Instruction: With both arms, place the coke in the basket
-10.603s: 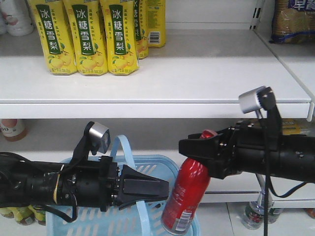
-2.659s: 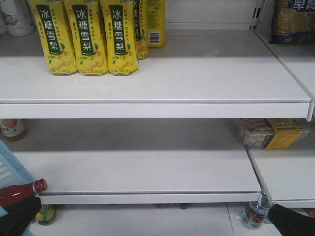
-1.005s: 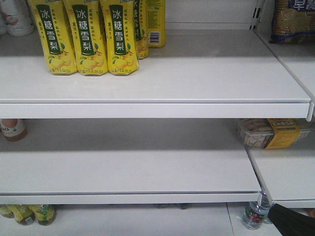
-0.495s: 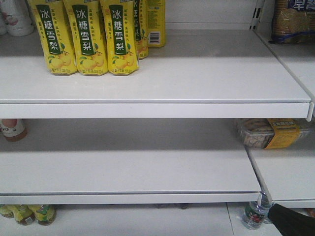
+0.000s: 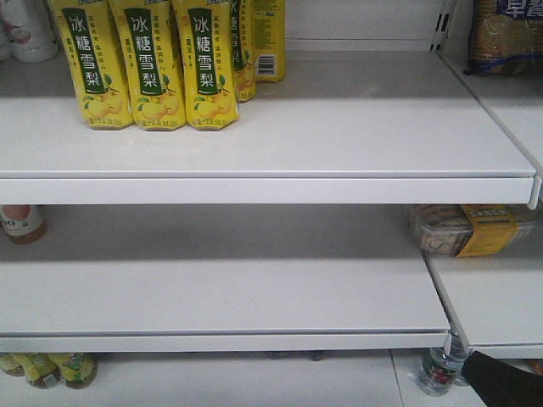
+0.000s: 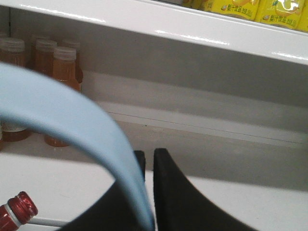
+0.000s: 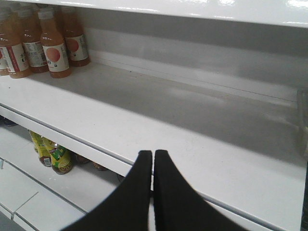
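The coke (image 6: 18, 216) shows only as a red cap and a bit of neck at the bottom left corner of the left wrist view, below and to the left of the left tool (image 6: 149, 166). It lies apart from the tool, under the sweep of the basket handle (image 6: 72, 125). The rest of the bottle is out of frame, and the basket body cannot be seen in any view.

The left tool is nearly closed, its two black fingers (image 6: 166, 183) pinching the pale blue handle, which arcs from the left edge down into the narrow gap between them. Behind it a white shelf (image 6: 216, 159) runs across, with orange bottles (image 6: 65, 62) standing at its left end and yellow cartons (image 6: 240, 7) on the shelf above.

The right tool (image 7: 153, 161) has its fingers (image 7: 166, 192) pressed together with only a thin slit between, holding nothing. It hangs before the front edge of the middle shelf (image 7: 192, 139). More orange bottles (image 7: 53, 48) stand at that shelf's far left, and green-labelled bottles (image 7: 53, 154) sit on the level below.

In the front view only a black corner of the right arm (image 5: 505, 381) appears at lower right, beside a small clear bottle (image 5: 439, 369); yellow cartons (image 5: 144, 59) line the top shelf (image 5: 356, 127).
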Motion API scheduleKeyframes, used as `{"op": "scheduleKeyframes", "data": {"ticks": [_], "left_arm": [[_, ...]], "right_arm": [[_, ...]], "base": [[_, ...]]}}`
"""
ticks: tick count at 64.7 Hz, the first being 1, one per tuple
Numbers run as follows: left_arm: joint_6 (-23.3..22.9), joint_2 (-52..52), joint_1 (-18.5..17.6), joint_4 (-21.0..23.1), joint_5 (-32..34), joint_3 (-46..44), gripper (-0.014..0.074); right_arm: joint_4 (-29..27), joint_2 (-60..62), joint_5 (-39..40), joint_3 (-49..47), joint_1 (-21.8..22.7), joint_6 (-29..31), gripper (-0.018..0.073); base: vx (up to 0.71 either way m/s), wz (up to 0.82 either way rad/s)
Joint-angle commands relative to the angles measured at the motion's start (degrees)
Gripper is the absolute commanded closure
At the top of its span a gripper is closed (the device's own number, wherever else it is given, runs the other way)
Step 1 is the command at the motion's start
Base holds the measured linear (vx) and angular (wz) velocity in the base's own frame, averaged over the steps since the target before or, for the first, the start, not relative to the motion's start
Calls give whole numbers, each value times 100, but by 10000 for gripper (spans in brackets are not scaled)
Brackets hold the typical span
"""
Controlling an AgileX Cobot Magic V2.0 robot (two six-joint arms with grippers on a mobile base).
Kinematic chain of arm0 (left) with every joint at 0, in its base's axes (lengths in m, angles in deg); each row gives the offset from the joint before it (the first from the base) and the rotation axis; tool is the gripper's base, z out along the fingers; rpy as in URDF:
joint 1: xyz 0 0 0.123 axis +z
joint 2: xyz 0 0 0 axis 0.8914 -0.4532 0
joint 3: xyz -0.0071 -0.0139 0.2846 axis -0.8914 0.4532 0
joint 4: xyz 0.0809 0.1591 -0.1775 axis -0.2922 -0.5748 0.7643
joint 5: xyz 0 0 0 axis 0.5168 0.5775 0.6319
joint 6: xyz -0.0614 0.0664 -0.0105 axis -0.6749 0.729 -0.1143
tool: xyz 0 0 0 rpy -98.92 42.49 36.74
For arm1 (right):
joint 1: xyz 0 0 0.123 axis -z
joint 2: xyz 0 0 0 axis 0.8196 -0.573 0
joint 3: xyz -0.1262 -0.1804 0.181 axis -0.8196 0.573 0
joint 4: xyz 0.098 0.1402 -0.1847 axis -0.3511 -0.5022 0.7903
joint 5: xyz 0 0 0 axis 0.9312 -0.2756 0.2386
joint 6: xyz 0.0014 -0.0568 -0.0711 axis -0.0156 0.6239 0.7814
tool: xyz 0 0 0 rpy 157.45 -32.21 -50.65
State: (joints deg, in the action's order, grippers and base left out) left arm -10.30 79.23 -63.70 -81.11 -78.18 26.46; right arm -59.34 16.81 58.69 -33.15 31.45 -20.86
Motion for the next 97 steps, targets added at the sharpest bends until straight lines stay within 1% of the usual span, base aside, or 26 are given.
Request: {"op": "scheduleKeyframes", "data": {"ticks": [1, 50, 55, 63, 66, 71, 76, 78, 80, 83, 85, 89, 93, 97], "left_arm": [[255, 145, 3, -314, 853, 22, 601], [260, 145, 3, -314, 852, 22, 601], [260, 145, 3, -314, 852, 22, 601], [260, 145, 3, -314, 852, 22, 601], [260, 145, 3, -314, 852, 22, 601], [260, 145, 3, -314, 852, 22, 601], [260, 145, 3, -314, 852, 22, 601], [260, 145, 3, -314, 852, 22, 601], [260, 145, 3, -314, 852, 22, 601], [260, 145, 3, -314, 852, 22, 601], [260, 145, 3, -314, 852, 22, 601], [260, 145, 3, -314, 852, 22, 601], [260, 145, 3, -314, 852, 22, 601], [260, 145, 3, -314, 852, 22, 601]], "right_arm": [[-51, -41, 340, -159, 17, 21, 564], [-51, -41, 340, -159, 17, 21, 564], [110, -35, 340, -159, 17, 21, 564], [609, -2, 365, -159, 55, -107, 564], [835, -2, 426, -159, 162, -341, 564], [1239, -2, 478, -159, 497, -892, 564], [1718, -2, 478, -159, 910, -1535, 564], [1922, 4, 478, -159, 1076, -1883, 564], [2222, 58, 478, -159, 1220, -2150, 564], [2535, 141, 478, -150, 1294, -2502, 564], [2841, 242, 486, -108, 1367, -2701, 564], [3182, 436, 563, 20, 1426, -3099, 564], [3345, 647, 677, 236, 1432, -3295, 564], [3350, 924, 798, 524, 1434, -3495, 564]], "base": [[0, 0], [0, 0], [0, 0], [0, 0], [0, 0], [0, 0], [0, 0], [0, 0], [0, 0], [0, 0], [0, 0], [0, 0], [0, 0], [0, 0]]}}
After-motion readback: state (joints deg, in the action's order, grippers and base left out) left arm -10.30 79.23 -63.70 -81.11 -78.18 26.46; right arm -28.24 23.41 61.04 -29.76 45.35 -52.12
